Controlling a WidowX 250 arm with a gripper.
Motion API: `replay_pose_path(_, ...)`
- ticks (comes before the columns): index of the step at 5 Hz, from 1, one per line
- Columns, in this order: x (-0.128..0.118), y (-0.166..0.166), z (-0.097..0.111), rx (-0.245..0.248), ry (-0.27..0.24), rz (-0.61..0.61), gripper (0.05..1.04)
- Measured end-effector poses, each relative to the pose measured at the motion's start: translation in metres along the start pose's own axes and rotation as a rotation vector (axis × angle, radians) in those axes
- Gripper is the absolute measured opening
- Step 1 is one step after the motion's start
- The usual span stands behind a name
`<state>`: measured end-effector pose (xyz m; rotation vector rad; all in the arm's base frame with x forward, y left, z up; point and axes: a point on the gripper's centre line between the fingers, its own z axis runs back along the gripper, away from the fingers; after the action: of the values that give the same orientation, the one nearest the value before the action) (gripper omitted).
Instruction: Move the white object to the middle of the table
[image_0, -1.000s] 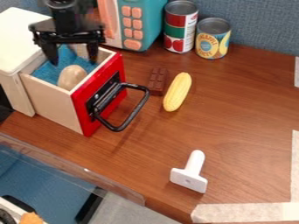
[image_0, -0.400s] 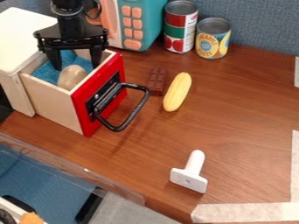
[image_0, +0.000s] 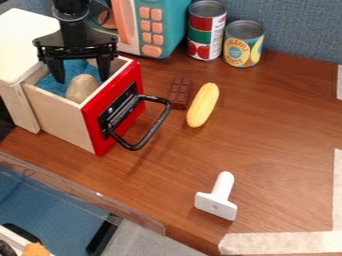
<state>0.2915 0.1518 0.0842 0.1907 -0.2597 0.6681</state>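
Camera view: shows a table (image_0: 280, 132), an open red-fronted drawer (image_0: 59, 114), a black gripper (image_0: 82, 80) above it with fingers spread, a white T-shaped object (image_0: 217, 202) near the table's front edge, yellow corn (image_0: 203, 105), and a tan lump (image_0: 81, 88) inside the drawer.

Fairly bright, diffuse light fell across the wooden tabletop (image_0: 274, 135); a soft shadow lay beneath the black drawer handle (image_0: 155, 128), and the white cabinet top (image_0: 23, 42) at far left glowed palely.

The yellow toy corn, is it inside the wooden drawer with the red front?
No, the yellow toy corn lies on the brown wooden table, outside the drawer.
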Motion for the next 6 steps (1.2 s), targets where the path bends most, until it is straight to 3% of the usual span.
replay_pose_path(1,0.000,0.007,-0.003,-0.007,0.011,0.038,0.998)
replay_pose_path(3,-0.004,0.020,-0.020,-0.034,0.133,0.188,0.947)
replay_pose_path(4,-0.002,0.021,-0.024,-0.071,0.175,0.247,0.786)
replay_pose_path(6,0.000,0.018,-0.020,-0.113,0.196,0.245,0.786)
